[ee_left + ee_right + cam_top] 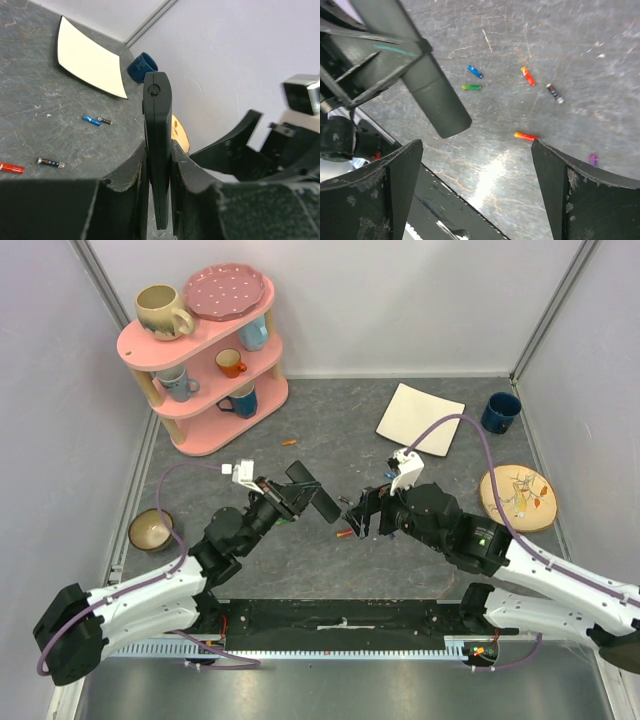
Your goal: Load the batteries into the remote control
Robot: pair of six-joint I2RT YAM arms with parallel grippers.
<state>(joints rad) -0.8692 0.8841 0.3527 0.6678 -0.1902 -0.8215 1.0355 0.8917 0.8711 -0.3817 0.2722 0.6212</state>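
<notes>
Right now I am pinching the remote control (157, 125) tight between the fingers of my left gripper (159, 167), its long axis pointing up the middle of the frame. My right gripper (475, 150) is hanging with fingers spread wide above the batteries (471, 87) scattered across the upper right. The orange-red battery (526, 135) is lying at lower centre, just beside my right-hand finger, its long axis running almost along the line between my 2 fingers. I am judging a wrist turn is needed first. My right arm is nearer.
</notes>
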